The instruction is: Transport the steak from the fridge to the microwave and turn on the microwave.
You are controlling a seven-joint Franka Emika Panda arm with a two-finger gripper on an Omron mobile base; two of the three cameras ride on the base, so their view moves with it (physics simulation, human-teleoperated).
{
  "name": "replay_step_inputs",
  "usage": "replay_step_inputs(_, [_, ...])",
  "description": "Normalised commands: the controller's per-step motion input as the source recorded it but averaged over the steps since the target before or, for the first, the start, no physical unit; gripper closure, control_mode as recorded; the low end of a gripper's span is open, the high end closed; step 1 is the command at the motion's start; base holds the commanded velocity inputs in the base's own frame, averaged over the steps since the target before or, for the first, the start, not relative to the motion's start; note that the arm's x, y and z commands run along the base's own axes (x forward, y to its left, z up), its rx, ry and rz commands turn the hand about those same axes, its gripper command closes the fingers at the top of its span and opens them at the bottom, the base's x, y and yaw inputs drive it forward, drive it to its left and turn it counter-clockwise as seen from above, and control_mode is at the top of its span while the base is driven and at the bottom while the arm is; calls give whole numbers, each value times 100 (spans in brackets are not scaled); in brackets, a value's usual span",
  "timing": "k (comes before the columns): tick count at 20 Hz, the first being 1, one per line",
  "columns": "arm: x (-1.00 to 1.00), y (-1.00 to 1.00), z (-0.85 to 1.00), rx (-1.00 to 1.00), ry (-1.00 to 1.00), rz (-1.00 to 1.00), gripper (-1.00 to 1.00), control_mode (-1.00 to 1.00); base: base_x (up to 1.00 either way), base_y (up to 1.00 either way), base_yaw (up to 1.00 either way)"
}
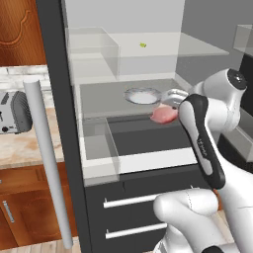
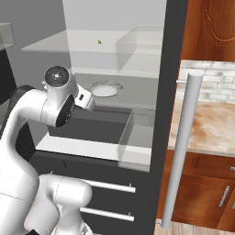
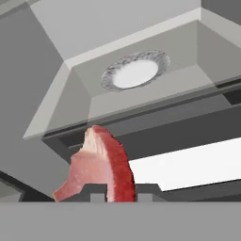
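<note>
The steak (image 3: 101, 164), a pinkish-red slab with paler edges, stands on edge between my fingertips in the hand view. My gripper (image 3: 118, 190) is shut on it. From the left base, the steak (image 1: 163, 114) hangs just past the front edge of the middle glass shelf of the open fridge (image 1: 70, 128), with my fingers showing above it. A round white plate (image 1: 143, 95) lies on that shelf behind the steak, and it is bare in the hand view (image 3: 135, 74). The microwave is out of view.
The fridge's long silver bar handle (image 1: 47, 163) stands on the open door at left; from the right base another handle (image 2: 181, 151) is at right. Clear bins (image 1: 99, 148) flank the shelves. Drawers with silver pulls (image 1: 133, 200) lie below. A toaster (image 1: 12, 112) sits on the counter.
</note>
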Motion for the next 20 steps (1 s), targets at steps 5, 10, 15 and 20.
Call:
replay_step_inputs(5, [-44, 0, 7, -9, 0, 0, 100, -100, 0, 0, 0])
replay_step_inputs(10, [-41, -3, 5, -3, 0, 0, 100, -100, 0, 0, 0])
replay_step_inputs(15, [-40, -2, 2, 0, 0, 0, 100, -100, 0, 0, 0])
replay_step_inputs(20, [-34, 0, 0, -1, 0, 0, 100, -100, 0, 0, 0])
